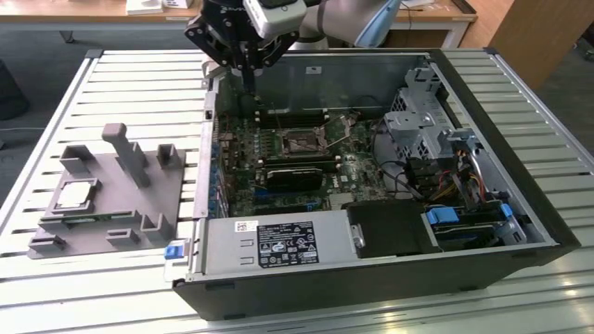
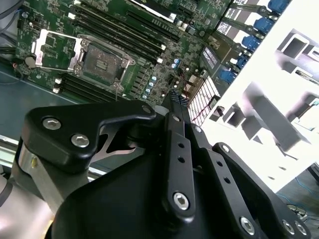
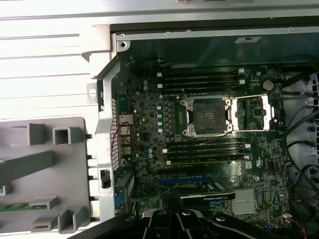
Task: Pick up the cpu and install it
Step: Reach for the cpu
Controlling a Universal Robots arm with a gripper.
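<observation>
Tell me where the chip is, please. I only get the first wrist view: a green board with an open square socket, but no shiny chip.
Observer: In the exterior view the cpu lies flat on a grey holder, which stands on the table at the exterior view's left of the computer case.
Operator: Is the arm close to it?
Observer: No. The gripper hangs above the open case, well apart from the holder.
Operator: Is it carrying anything?
Observer: No. In the second wrist view its fingertips are pressed together with nothing between them.
</observation>
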